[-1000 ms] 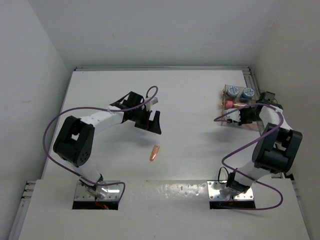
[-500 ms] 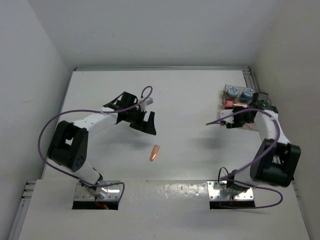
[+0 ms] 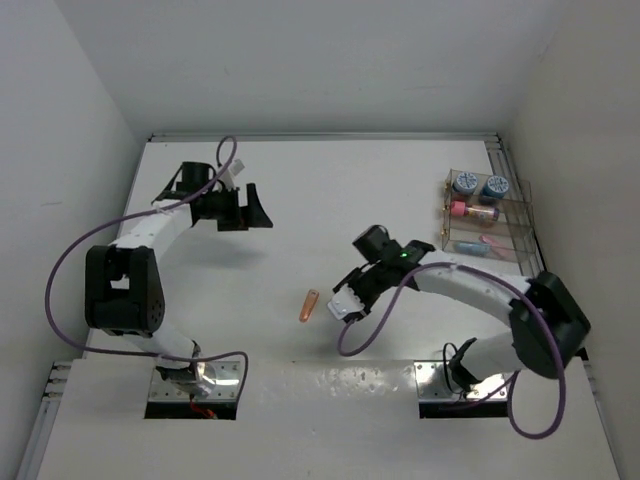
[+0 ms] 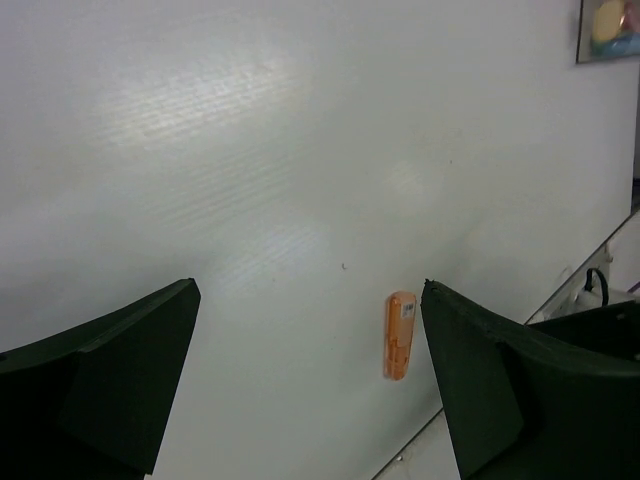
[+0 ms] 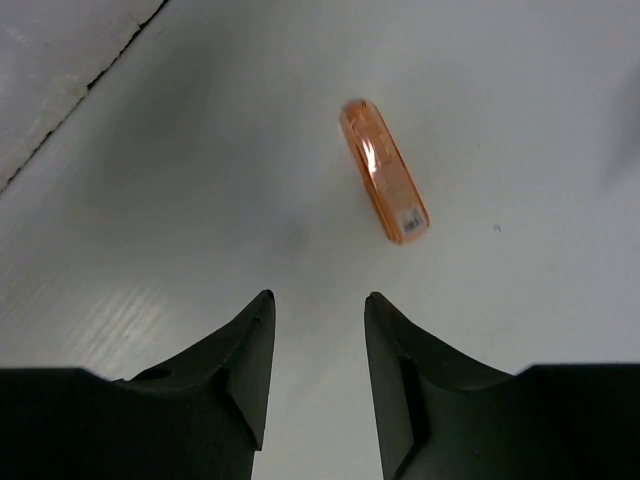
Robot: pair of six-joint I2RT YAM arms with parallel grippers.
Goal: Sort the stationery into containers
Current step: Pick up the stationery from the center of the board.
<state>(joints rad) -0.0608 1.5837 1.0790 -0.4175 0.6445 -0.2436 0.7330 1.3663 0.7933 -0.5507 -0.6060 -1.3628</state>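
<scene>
One orange capsule [image 3: 309,305] lies alone on the open tabletop [image 3: 380,180], near the front edge and a little left of centre. The rest of the stationery sits in the clear box [image 3: 516,246] at the far right: two blue-and-white rolls [image 3: 464,183] at its far end, a pink marker [image 3: 473,211] in the middle, and what look like small pink and blue pieces at the near end. The right gripper [image 3: 342,304] hangs just to the right of the capsule and holds nothing. Its jaws are parted by a moderate gap, apparently enough to take the capsule across its short side. In the right wrist view the capsule [image 5: 385,185] lies ahead of the fingertips, at a slant to the line of approach and not yet between them, so the wrist probably needs a small turn before closing. This looks like the reach for the only piece not yet sorted. The left gripper [image 3: 250,208] is held high over the far left of the tabletop, wide open and empty. That is probably to keep it clear of the right arm's path, though its camera sees the capsule [image 4: 399,335] from afar.
</scene>
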